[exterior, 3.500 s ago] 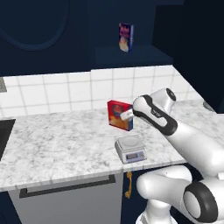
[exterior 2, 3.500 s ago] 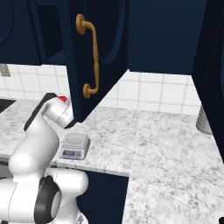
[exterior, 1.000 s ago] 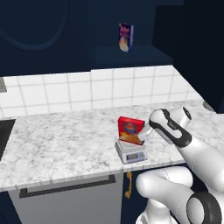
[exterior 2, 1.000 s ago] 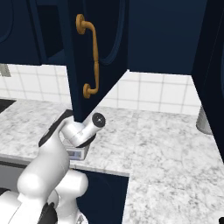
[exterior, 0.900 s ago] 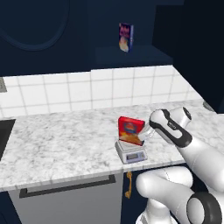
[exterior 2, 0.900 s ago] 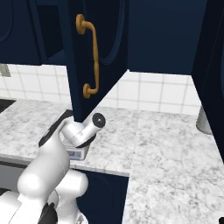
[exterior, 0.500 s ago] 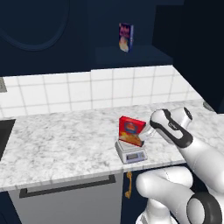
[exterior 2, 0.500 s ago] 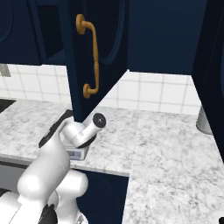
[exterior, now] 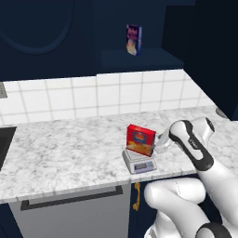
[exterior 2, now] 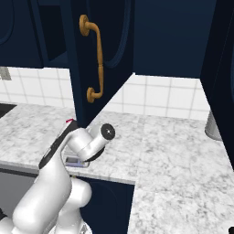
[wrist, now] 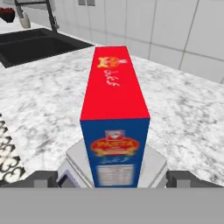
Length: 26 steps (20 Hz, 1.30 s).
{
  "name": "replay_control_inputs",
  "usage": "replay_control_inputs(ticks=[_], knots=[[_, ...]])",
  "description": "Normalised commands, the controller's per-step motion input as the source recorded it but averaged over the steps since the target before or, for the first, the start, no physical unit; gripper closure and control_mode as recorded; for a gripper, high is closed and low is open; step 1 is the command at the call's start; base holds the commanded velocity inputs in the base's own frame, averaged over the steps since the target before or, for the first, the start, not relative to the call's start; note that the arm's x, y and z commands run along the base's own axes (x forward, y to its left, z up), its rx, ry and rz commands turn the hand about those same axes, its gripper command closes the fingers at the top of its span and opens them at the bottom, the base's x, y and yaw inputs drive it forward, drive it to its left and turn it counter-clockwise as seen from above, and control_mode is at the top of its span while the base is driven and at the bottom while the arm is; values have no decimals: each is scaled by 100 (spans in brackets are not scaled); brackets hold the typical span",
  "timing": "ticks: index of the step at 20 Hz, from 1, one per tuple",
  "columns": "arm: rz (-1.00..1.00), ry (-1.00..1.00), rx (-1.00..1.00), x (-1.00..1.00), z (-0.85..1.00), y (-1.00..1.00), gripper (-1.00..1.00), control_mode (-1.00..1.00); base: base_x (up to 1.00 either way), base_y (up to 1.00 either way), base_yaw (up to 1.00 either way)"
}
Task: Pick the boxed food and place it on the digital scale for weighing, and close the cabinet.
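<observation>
Red boxed food [exterior: 141,139] upright on digital scale [exterior: 139,162]

We see the boxed food [exterior: 141,140] as smooth printed cardboard, red on its broad faces and blue on its narrow end, with a faint sheen. Under it, the digital scale [exterior: 139,163] looks like matt light-grey plastic with a silvery, metal-like plate. Around the scale, the counter [exterior: 65,153] is polished grey-veined marble. Above it, the cabinet [exterior 2: 98,55] doors are smooth, dark navy and satin; its handle [exterior 2: 93,61] looks brassy.
</observation>
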Motion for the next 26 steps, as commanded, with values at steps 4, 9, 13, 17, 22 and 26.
replay_control_inputs(ticks=[4, 9, 13, 17, 22, 26], knots=[[0, -9, 1, -45, 1, -17, -100, -100, 0, 0, 0], [0, -18, 2, -68, 12, -19, -100, -100, 0, 0, 0], [0, -18, 4, -77, 23, -40, -100, -100, 0, 0, 0], [1, -43, 0, -73, 49, -47, -100, -100, 0, 0, 0], [2, -59, -1, -55, 46, -61, -100, -100, 0, 0, 0], [0, -43, 0, -17, 45, -64, -100, -100, 0, 0, 0]])
